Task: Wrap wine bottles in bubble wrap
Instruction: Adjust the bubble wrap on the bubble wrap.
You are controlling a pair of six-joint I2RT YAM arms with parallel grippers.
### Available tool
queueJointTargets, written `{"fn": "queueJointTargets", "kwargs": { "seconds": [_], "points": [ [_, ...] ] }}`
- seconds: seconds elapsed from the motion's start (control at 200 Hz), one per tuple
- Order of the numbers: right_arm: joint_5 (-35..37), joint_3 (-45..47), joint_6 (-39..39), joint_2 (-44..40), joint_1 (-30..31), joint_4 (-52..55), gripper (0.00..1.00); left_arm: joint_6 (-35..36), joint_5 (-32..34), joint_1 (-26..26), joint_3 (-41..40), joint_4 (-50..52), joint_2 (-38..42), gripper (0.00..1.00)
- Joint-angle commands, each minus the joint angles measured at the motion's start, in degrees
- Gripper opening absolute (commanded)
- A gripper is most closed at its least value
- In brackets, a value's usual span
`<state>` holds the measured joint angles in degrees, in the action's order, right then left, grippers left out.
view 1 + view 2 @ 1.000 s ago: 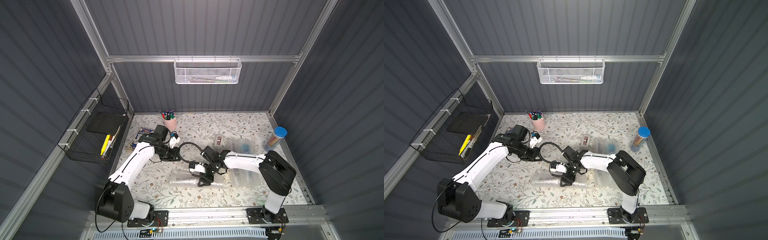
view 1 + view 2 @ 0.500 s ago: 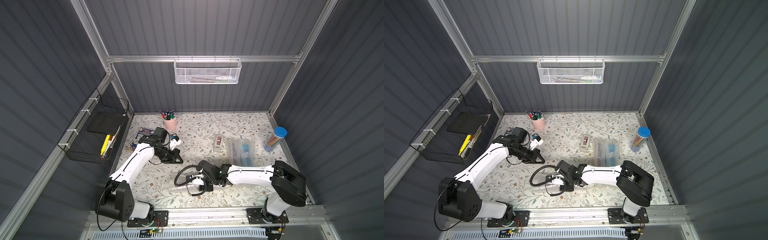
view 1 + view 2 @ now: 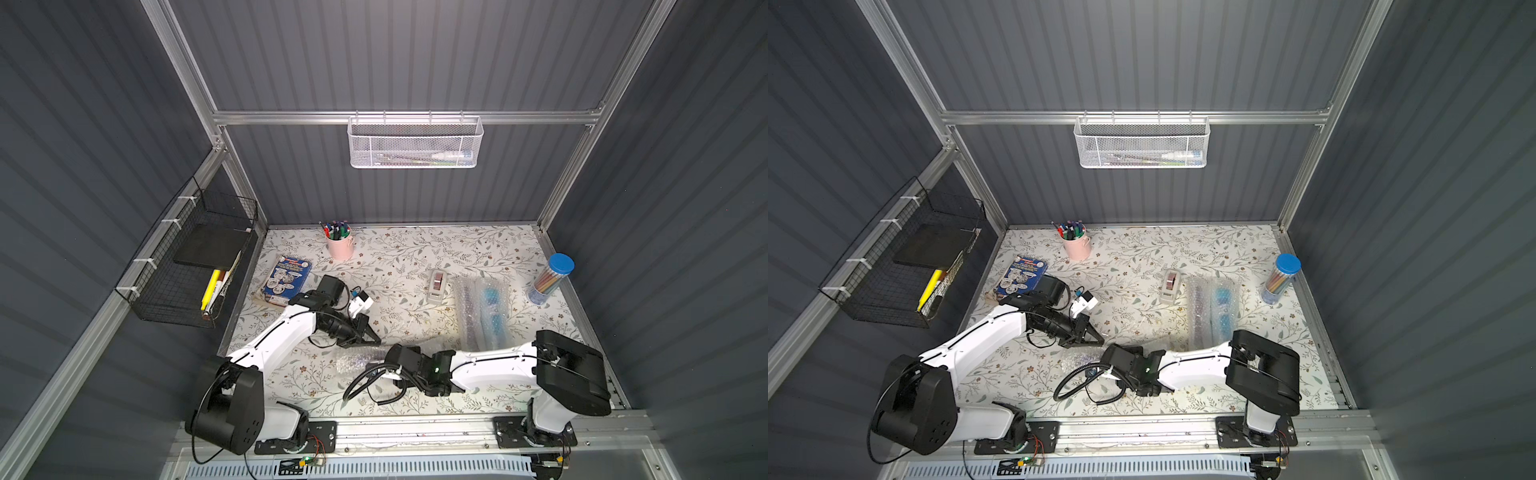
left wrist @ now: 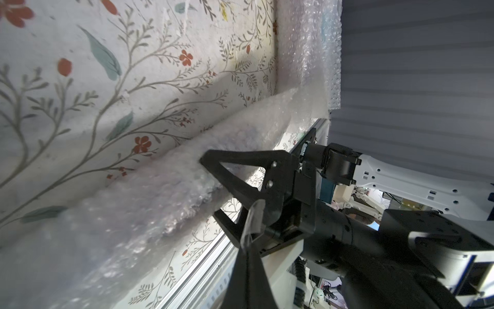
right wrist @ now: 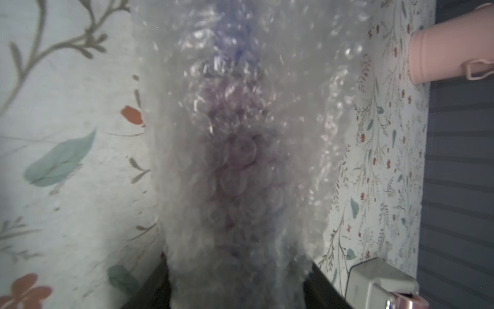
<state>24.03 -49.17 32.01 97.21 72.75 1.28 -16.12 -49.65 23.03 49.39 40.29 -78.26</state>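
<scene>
A purple wine bottle rolled in bubble wrap (image 3: 359, 359) (image 3: 1079, 359) lies near the table's front middle. My right gripper (image 3: 388, 365) (image 5: 238, 289) is shut on one end of this roll (image 5: 240, 160), a finger on each side. My left gripper (image 3: 376, 340) (image 4: 250, 240) is shut just behind the roll (image 4: 133, 203), and a clear strip of tape (image 4: 252, 216) sticks out of its tips. It hovers close to the right gripper (image 4: 211, 187). Two more wrapped bottles (image 3: 484, 311) (image 3: 1210, 311) lie side by side at the right, one blue, one purple.
A grey tape dispenser (image 3: 437, 284) stands mid-table, a pink marker cup (image 3: 340, 245) at the back, a blue-lidded pencil tube (image 3: 550, 278) at the far right and a book (image 3: 286, 278) at the left. A black wire basket (image 3: 195, 257) hangs on the left wall.
My right gripper has turned almost on the spot, and its jaws closed a little. The left gripper has moved front-right to the roll, still shut.
</scene>
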Motion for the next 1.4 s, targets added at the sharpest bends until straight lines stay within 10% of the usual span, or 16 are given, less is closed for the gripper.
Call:
{"fn": "queueJointTargets", "kwargs": {
  "seconds": [0.0,1.066,1.391],
  "points": [
    [5.15,0.65,1.40,0.85,0.07,-1.98,0.57,-4.19,-2.38,1.97,-1.72,-6.01,-0.64,0.00],
    [5.22,2.57,-2.32,-1.34,3.09,-1.31,0.65,-6.49,3.72,3.43,-9.46,-13.23,-9.07,0.00],
    [-9.33,2.91,-12.69,-15.58,-1.59,2.81,0.77,-5.24,4.51,3.42,-10.28,-12.90,-11.18,0.00]
  ]
}}
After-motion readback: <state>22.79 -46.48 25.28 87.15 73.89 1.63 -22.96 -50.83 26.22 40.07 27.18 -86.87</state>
